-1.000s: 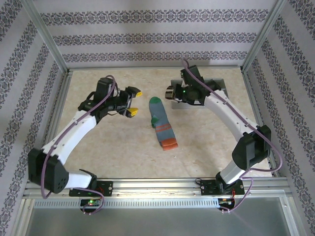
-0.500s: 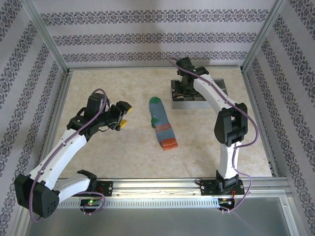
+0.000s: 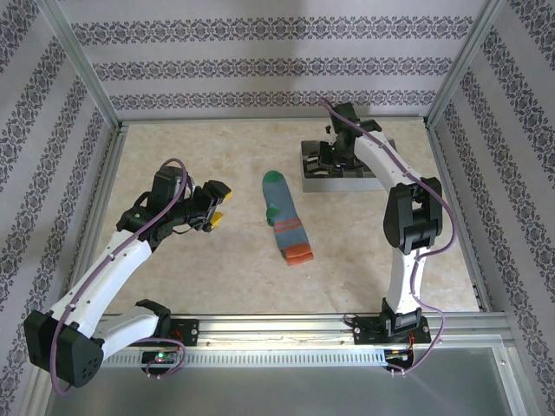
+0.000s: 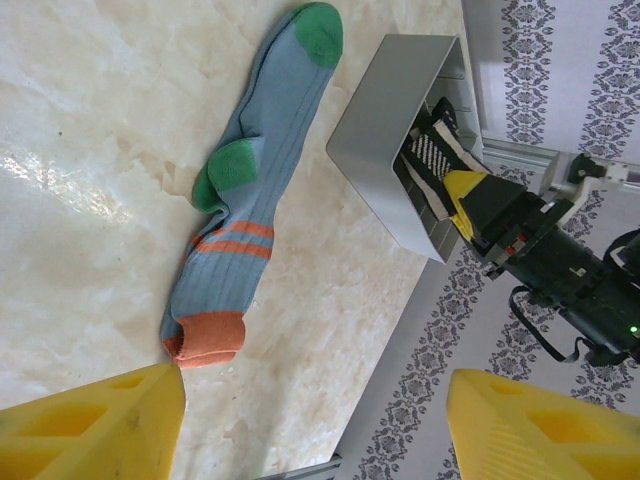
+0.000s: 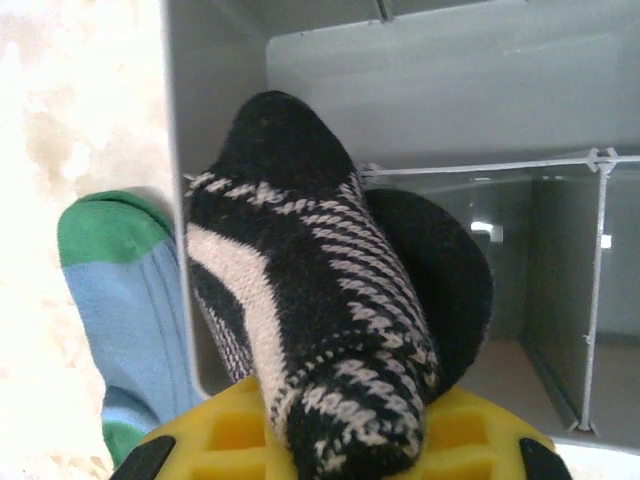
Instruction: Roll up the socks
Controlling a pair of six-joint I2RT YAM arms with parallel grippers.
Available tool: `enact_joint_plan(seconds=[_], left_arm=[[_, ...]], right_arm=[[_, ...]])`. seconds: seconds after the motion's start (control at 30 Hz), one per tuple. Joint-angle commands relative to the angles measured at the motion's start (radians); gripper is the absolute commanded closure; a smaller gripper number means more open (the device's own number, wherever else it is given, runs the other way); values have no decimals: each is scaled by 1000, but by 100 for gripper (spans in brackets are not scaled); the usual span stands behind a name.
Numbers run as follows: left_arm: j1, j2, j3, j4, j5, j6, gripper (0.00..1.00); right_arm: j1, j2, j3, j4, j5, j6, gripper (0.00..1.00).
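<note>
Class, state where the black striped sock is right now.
In the right wrist view, the right tool grips the black sock at the grey tray, just right of the grey-blue sock.

Beige marbled tabletop (image 3: 199,260) within striped damask-papered walls (image 3: 260,69) and aluminium frame (image 3: 277,322).

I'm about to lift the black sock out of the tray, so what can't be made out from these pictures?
Pinched end of the black sock: cut off by the bottom edge in the right wrist view; from above, the right gripper mostly covers the sock.
Floor of the tray: hidden behind its own near wall in the left wrist view.
Cuff of the grey-blue sock: past the bottom edge in the right wrist view.
</note>
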Motion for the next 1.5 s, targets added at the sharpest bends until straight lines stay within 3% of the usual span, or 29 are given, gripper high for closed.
enact_joint_plan(seconds=[0.0, 0.2, 0.4, 0.57, 1.07, 1.3, 1.47], left_arm=[[-3, 2, -10, 28, 5, 9, 32], [-3, 5, -8, 31, 5, 8, 32], [-3, -2, -11, 30, 1, 4, 33], [-4, -10, -2, 21, -2, 10, 33], [-3, -63, 118, 46, -35, 186, 34], [-3, -68, 98, 62, -31, 171, 35], [-3, -64, 94, 74, -29, 168, 35]], right_arm=[[5, 25, -14, -19, -10, 2, 100], [48, 61, 34, -82, 88, -51, 100], [123, 147, 167, -211, 302, -118, 100], [165, 228, 250, -270, 376, -169, 100], [147, 375, 367, -325, 290, -159, 100], [145, 297, 442, -352, 292, -147, 59], [133, 237, 533, -387, 288, -132, 46]])
